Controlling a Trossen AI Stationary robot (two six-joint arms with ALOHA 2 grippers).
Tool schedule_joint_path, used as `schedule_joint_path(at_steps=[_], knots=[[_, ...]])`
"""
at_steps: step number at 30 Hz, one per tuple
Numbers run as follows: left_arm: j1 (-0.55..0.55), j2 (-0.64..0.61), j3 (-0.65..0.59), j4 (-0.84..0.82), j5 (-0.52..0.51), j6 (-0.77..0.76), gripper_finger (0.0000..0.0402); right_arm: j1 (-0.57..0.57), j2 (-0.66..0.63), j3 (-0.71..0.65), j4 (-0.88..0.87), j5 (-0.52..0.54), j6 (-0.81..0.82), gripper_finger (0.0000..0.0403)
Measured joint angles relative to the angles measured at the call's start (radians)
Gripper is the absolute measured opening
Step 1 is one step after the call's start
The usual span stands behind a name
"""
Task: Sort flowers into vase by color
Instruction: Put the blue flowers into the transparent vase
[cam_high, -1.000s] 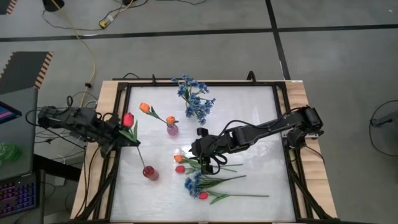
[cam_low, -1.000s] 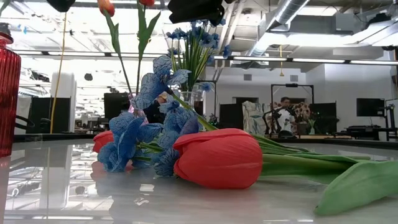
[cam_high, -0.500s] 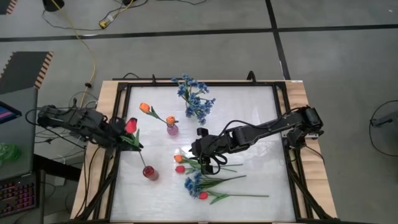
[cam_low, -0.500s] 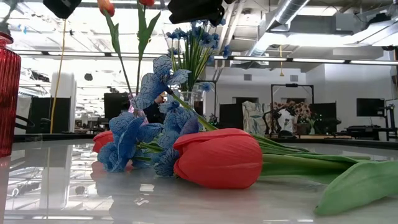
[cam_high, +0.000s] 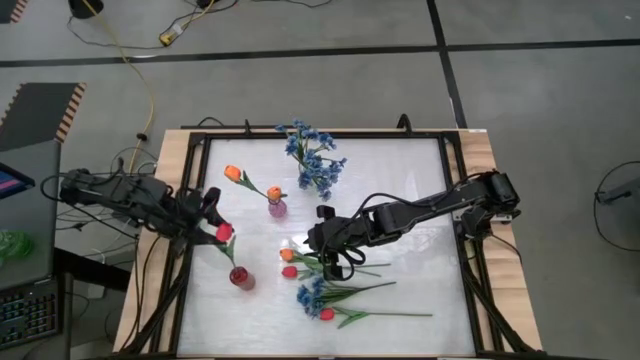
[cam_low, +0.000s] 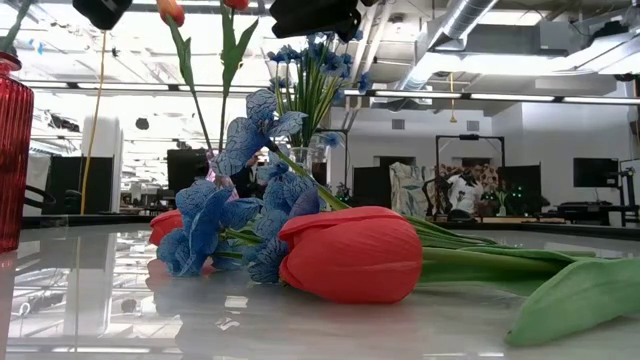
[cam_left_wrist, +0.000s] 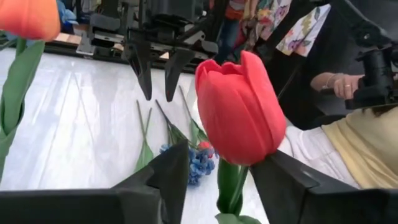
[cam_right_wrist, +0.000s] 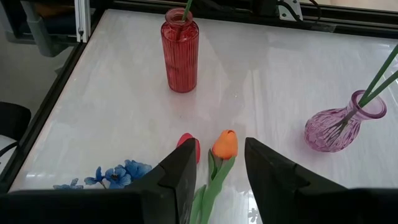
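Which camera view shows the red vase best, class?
The right wrist view: the whole red vase stands unobstructed, with a green stem in its mouth. The high view shows it small from above; the low view catches only its edge; the left wrist view misses it.

Left arm reaching in from nine o'clock, left gripper (cam_high: 212, 213) fingers (cam_left_wrist: 168, 180) parted, right arm stretched from three o'clock toward centre, right gripper (cam_high: 330, 262) pointing down toward nine o'clock, fingers (cam_right_wrist: 186, 168) spread apart

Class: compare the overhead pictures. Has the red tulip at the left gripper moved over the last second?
Yes. The red tulip has dropped closer to the red vase that holds its stem, sliding away from the left gripper.
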Motion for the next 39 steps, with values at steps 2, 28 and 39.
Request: schedule_joint_path(at_steps=[2,28,39], knots=[[0.000,-0.009,0.000,-0.002,0.000,-0.002,0.0168,0.000,0.000,0.000,0.000,0.000,0.000,0.0162],[0.000,-0.139,-0.001,-0.166,0.010,-0.032,0.0171,0.017,0.000,0.000,-0.135,-0.001,0.001,0.0162],[0.000,-0.219,-0.001,-0.171,-0.116,-0.040,0.0167,0.031,0.000,0.000,-0.294,-0.009,0.060,0.0162]])
